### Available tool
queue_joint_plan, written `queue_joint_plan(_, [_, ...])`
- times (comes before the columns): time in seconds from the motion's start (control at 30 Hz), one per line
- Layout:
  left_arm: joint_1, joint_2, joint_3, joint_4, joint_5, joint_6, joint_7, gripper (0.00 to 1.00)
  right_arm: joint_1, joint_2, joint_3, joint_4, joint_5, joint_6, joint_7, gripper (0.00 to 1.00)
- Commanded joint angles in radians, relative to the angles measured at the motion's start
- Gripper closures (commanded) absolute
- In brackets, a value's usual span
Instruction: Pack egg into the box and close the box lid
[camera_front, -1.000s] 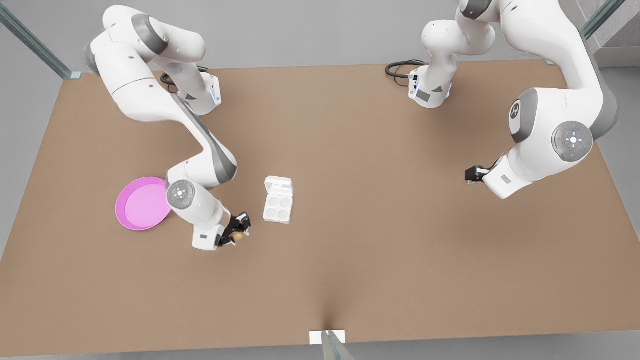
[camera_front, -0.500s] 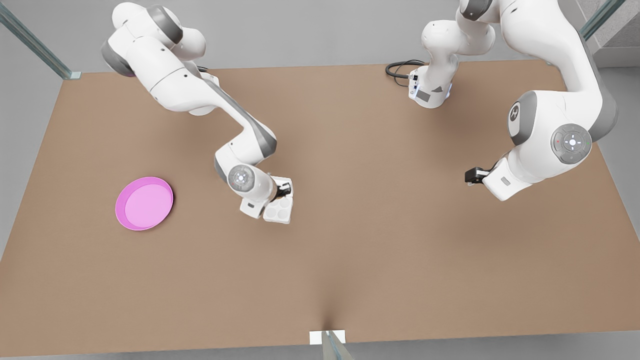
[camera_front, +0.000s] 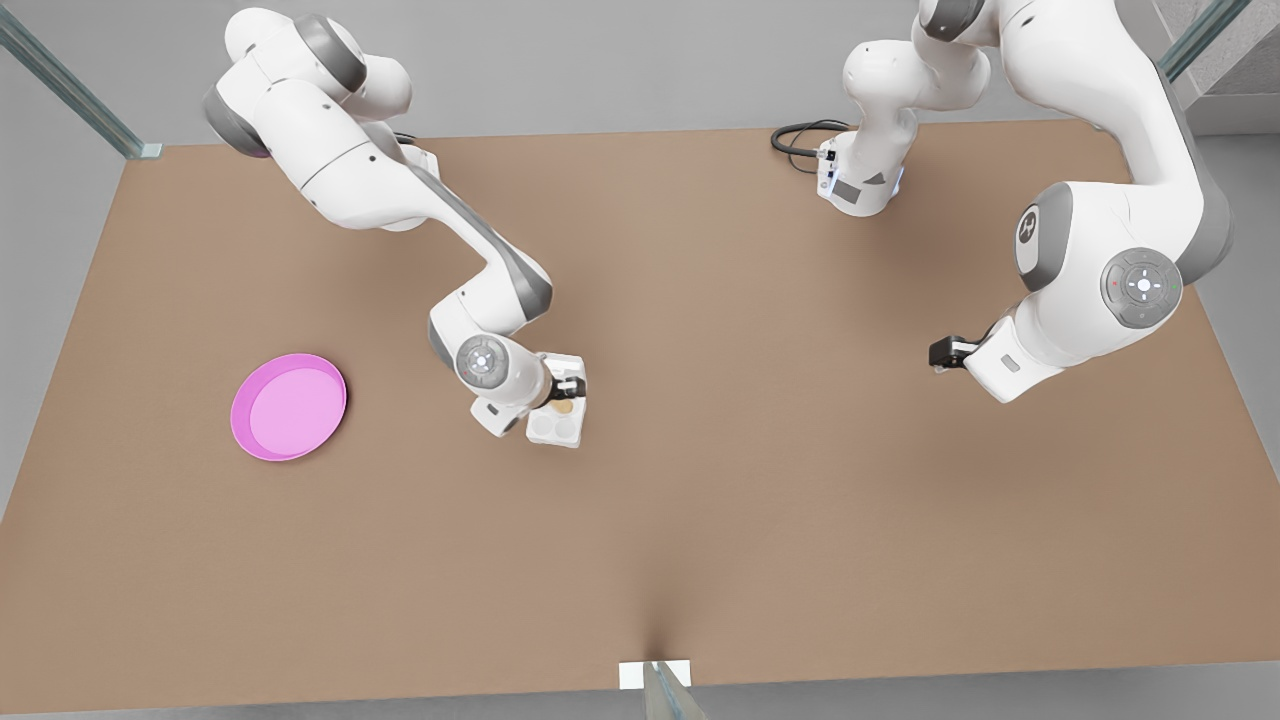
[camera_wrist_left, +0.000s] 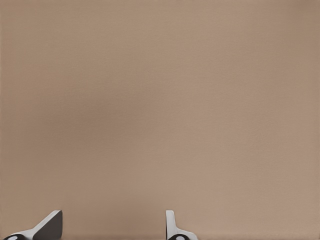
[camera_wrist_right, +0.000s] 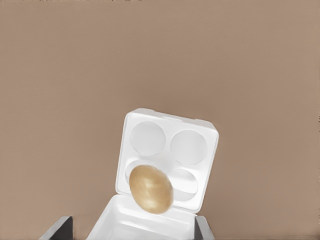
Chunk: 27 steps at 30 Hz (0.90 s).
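Observation:
The white box (camera_front: 556, 430) lies open on the table, its four cups facing up, and it also appears in the right wrist view (camera_wrist_right: 170, 150). The box lid (camera_front: 571, 361) stands tilted up behind the tray and reaches the picture's edge in the right wrist view (camera_wrist_right: 115, 222). My right gripper (camera_front: 566, 386) hovers over the hinge side, open (camera_wrist_right: 132, 229). The tan-brown egg (camera_wrist_right: 151, 189) is free of the fingers, at the cup nearest the lid (camera_front: 563, 406). I cannot tell if it rests there. My left gripper (camera_front: 940, 352) waits open at the front view's right, above bare table (camera_wrist_left: 111, 227).
A round pink dish (camera_front: 289, 406) sits on the table at the front view's left. A black cable (camera_front: 795, 137) curls at the far edge by the arm base. Brown tabletop stretches wide around the carton.
The right gripper carried the egg from beside the pink dish to the carton, then opened. The egg now shows at a cup, out of the fingers. The left arm stayed still.

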Motion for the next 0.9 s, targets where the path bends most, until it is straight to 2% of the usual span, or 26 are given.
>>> queue_joint_plan(0.0, [0.0,-0.001,0.0,0.0,0.001,0.0,-0.001,0.0,0.0,-0.002,0.0,0.001,-0.004,-0.005,0.191,0.0])
queue_joint_plan(0.07, [0.001,-0.001,0.0,0.0,0.001,0.002,-0.001,0.0,-0.002,-0.002,-0.001,0.018,-0.005,-0.003,0.177,0.0])
queue_joint_plan(0.13, [-0.004,0.006,-0.001,0.0,0.001,0.002,-0.002,0.0,-0.022,-0.006,-0.004,0.218,-0.085,-0.005,0.012,0.0])
queue_joint_plan(0.17, [-0.005,0.008,0.0,0.0,0.001,0.002,-0.002,0.0,-0.149,-0.014,0.005,0.271,-0.103,-0.01,-0.313,0.0])
queue_joint_plan(0.2, [-0.005,0.008,0.0,0.0,0.001,0.002,-0.002,0.0,-0.244,-0.016,0.008,0.356,-0.1,-0.103,-0.571,0.0])
queue_joint_plan(0.23, [-0.016,0.02,-0.001,0.0,0.005,0.002,-0.002,0.0,-0.209,-0.181,-0.157,0.397,-0.086,-0.324,-0.711,0.0])
queue_joint_plan(0.27, [-0.02,0.026,0.0,0.0,0.004,0.0,-0.002,0.0,0.012,-0.33,-0.507,0.302,0.114,-0.66,-0.549,0.0])
queue_joint_plan(0.3, [-0.033,0.034,-0.001,0.0,0.004,-0.004,-0.007,0.0,0.019,-0.378,-0.523,0.206,0.104,-0.623,-0.49,0.0])
queue_joint_plan(0.33, [-0.086,0.054,-0.001,0.0,0.004,-0.035,-0.035,0.0,0.016,-0.375,-0.523,0.214,0.058,-0.619,-0.489,0.0])
queue_joint_plan(0.37, [-0.132,0.059,-0.001,0.0,0.004,-0.106,-0.125,0.61,0.012,-0.376,-0.523,0.229,0.062,-0.631,-0.486,0.0])
queue_joint_plan(0.4, [-0.203,0.071,-0.001,0.0,0.001,-0.164,-0.246,0.79,-0.014,-0.371,-0.527,0.251,0.052,-0.662,-0.5,0.0])
queue_joint_plan(0.43, [-0.361,0.1,-0.001,0.0,-0.002,-0.213,-0.459,0.79,-0.019,-0.313,-0.529,0.315,0.05,-0.674,-0.501,0.0])
queue_joint_plan(0.47, [-0.458,0.134,-0.001,0.005,-0.082,-0.212,-0.636,0.79,-0.03,-0.312,-0.529,0.326,0.052,-0.672,-0.503,0.0])
queue_joint_plan(0.57, [-0.671,0.207,-0.003,0.011,-0.314,-0.199,-0.969,0.79,-0.034,-0.309,-0.53,0.341,0.053,-0.668,-0.503,0.0])
queue_joint_plan(0.67, [-0.838,0.295,-0.003,0.037,-0.372,0.037,-1.197,0.79,-0.031,-0.307,-0.529,0.341,0.049,-0.666,-0.501,0.0])
queue_joint_plan(0.87, [-0.938,0.408,-0.008,0.037,-0.315,0.483,-1.21,0.79,-0.04,-0.307,-0.53,0.343,0.015,-0.66,-0.5,0.0])
